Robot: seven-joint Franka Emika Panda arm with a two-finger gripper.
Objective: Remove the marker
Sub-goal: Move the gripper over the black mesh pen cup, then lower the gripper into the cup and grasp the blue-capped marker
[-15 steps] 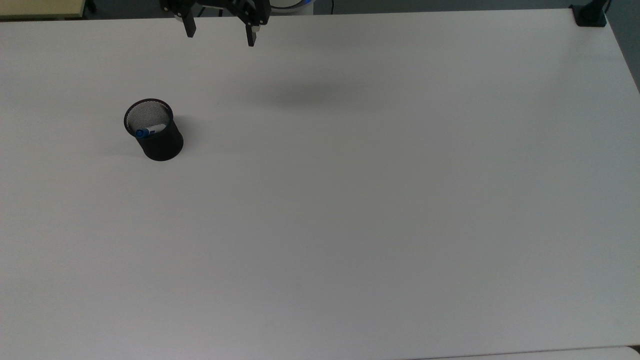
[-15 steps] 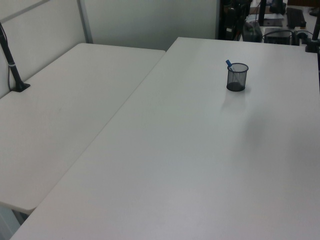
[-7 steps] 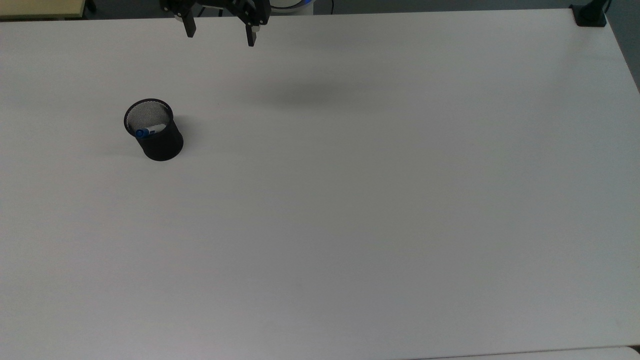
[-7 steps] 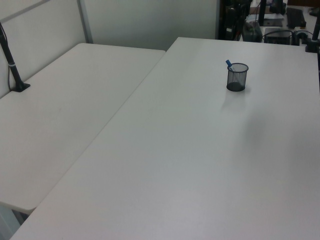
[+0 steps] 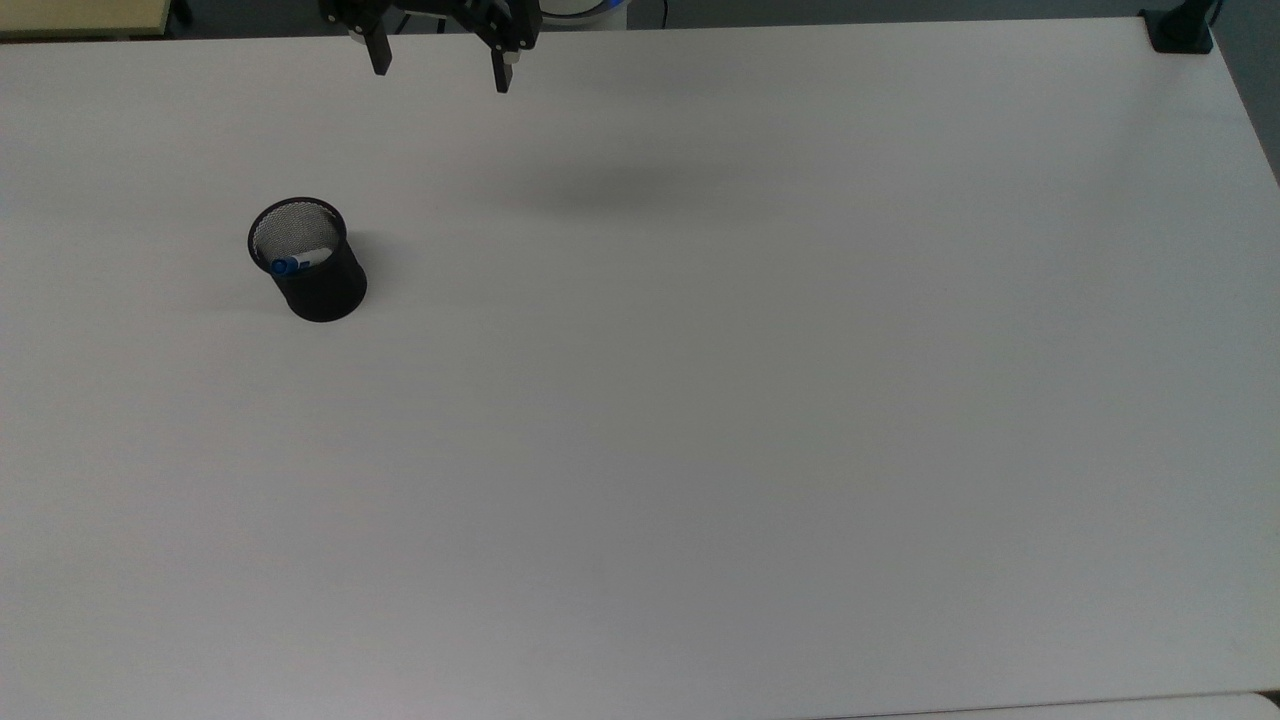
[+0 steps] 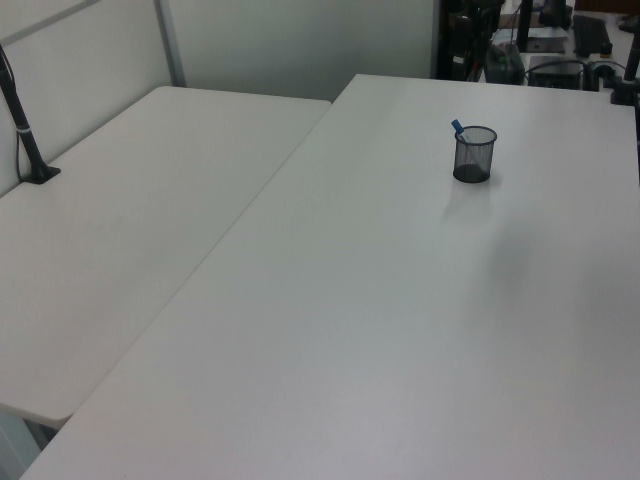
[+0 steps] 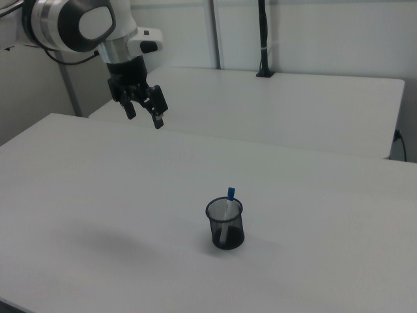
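The slim white-barrelled marker with a blue cap (image 5: 291, 263) stood inside the black mesh pen cup (image 5: 318, 275), leaning against the rim, its blue cap poking just above the edge in the right view (image 7: 230, 193) and the left view (image 6: 457, 128). In the top view the cup sat at about nine o'clock on the broad white table (image 5: 760, 400), well apart from everything else.

The black two-finger gripper (image 5: 438, 70) hung high over the table's far edge, at roughly eleven o'clock in the top view, with its fingers spread wide and nothing between them; the right view showed it likewise splayed (image 7: 145, 111) below the white arm (image 7: 78, 23), well away from the cup.

Across the last second almost nothing had changed: the gripper kept the same place and the same wide spread, the cup had not shifted, and the marker leaned as before. I judged that the task had barely begun. The approach was yet to come, and the gripper would need to travel toward eight o'clock in the top view and descend over the protruding cap before any grasp.
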